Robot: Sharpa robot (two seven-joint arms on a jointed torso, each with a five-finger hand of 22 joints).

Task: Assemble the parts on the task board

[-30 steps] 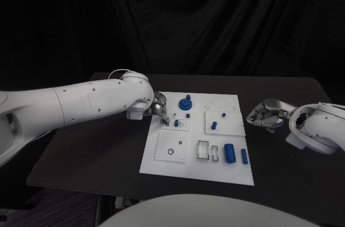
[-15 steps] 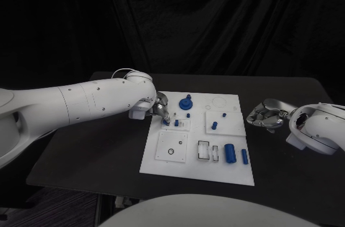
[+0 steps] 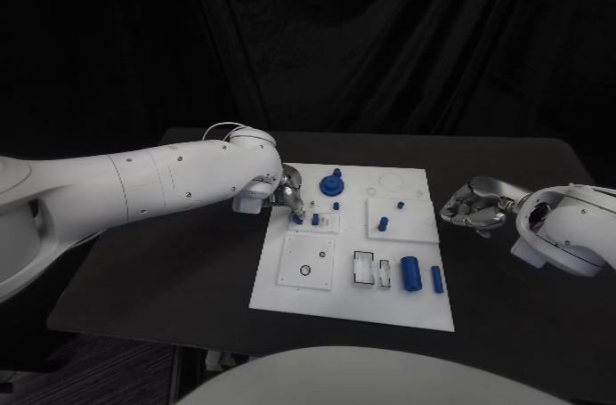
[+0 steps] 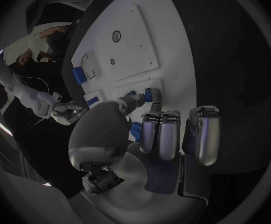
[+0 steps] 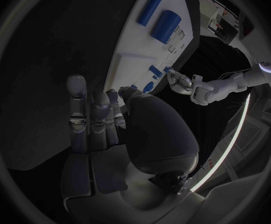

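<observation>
White task board [image 3: 289, 298] carrying blue parts, left hand [image 3: 285, 198] pinching a small blue peg [image 3: 298, 217] on it, right hand [image 3: 473, 206] curled, holding nothing, beside the board

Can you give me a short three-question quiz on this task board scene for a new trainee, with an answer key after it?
1. True or false: the right hand rests on the task board.
2. Which hand has its fingertips at a small blue part on the board? A) left hand B) right hand C) both
3. Fill in: the two blue cylinders lie near the board's ______ edge, right or left in the head view.

Key:
1. False; it is off the board, over the black table beside it.
2. A.
3. Right.
</observation>
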